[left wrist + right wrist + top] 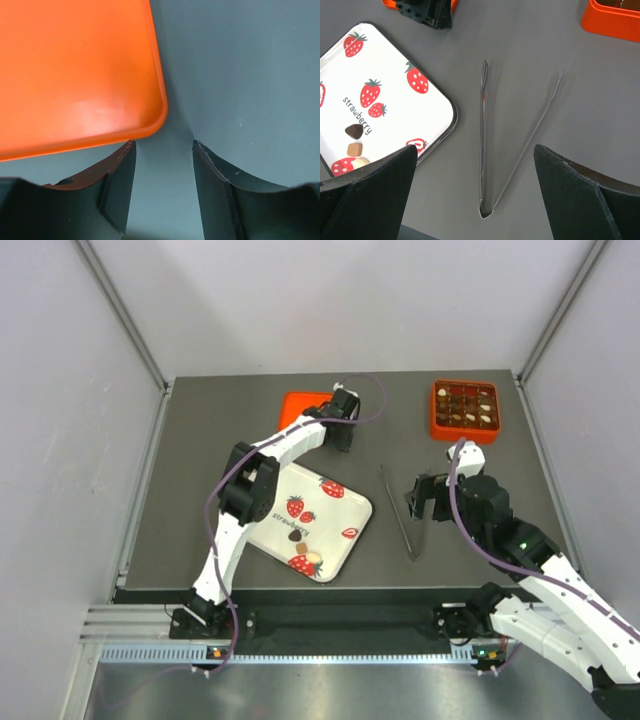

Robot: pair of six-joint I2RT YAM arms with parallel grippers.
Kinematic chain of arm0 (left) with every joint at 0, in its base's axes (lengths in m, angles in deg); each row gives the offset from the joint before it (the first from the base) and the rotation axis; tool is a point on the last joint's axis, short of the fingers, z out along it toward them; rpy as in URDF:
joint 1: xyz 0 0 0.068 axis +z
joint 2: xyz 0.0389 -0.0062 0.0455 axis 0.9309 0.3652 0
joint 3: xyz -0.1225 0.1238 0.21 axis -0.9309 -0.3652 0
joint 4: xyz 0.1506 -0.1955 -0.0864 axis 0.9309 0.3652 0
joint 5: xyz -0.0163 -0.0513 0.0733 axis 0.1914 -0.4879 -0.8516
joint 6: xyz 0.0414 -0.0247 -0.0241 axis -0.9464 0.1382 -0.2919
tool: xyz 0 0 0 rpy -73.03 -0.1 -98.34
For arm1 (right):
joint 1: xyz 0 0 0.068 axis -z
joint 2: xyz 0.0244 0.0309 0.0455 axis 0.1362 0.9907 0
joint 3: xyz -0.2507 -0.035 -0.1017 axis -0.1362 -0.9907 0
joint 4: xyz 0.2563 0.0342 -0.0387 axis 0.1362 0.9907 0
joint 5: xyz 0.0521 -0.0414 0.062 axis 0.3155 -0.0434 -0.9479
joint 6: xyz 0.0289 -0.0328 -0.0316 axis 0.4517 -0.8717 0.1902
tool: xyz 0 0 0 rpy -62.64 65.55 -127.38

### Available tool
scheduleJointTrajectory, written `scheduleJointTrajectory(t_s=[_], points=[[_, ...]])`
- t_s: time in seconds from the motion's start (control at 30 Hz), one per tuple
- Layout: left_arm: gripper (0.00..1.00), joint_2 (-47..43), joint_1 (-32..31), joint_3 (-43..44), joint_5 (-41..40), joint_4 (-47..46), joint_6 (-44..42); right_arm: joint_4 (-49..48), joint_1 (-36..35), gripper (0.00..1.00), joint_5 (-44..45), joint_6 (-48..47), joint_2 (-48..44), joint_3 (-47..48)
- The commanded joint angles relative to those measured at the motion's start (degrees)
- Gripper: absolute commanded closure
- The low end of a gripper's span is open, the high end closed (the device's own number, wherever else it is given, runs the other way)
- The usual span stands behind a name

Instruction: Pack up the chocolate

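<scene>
**A:** What's laid out?

**B:** A dark surface [200, 440] with a white tray [335, 515] on it, so I'll place everything from the tray. An orange box [437, 410] with compartments stands well off to the tray's far right. An orange lid [298, 405] lies just past its far edge.

**A:** And the grippers?

**B:** The left gripper [164, 145] hangs at the lid's corner, jaws partly apart and empty. The right gripper [422, 502] is to the right of the tray, jaws spread wide and also empty.

**A:** What does the next move turn on?

**B:** Likely the tongs [481, 150]. They lie just right of the tray, directly under the right gripper. Their long axis runs near to far, with the joined end nearest. The right gripper is much the closer of the two. Three chocolate [354, 148] pieces sit at the tray's near end, left of that gripper, and more fill the box.
</scene>
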Motion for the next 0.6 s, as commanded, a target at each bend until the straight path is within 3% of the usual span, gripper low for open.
scheduleJointTrajectory(t_s=[0.0,0.4,0.57], points=[[0.46,1.28,0.08,1.76,0.12,-2.59,-0.10,-2.94,-1.00,0.00,0.55,-0.75,0.06,-0.14],[0.44,-4.43,-0.01,1.41,-0.05,-5.92,-0.71,-2.76,-0.91,0.00,1.26,-0.84,-1.44,-0.58],[0.44,-2.41,0.16,3.87,-1.63,-5.84,-1.15,-2.94,-1.00,0.00,1.61,-0.93,-0.47,-1.02]])
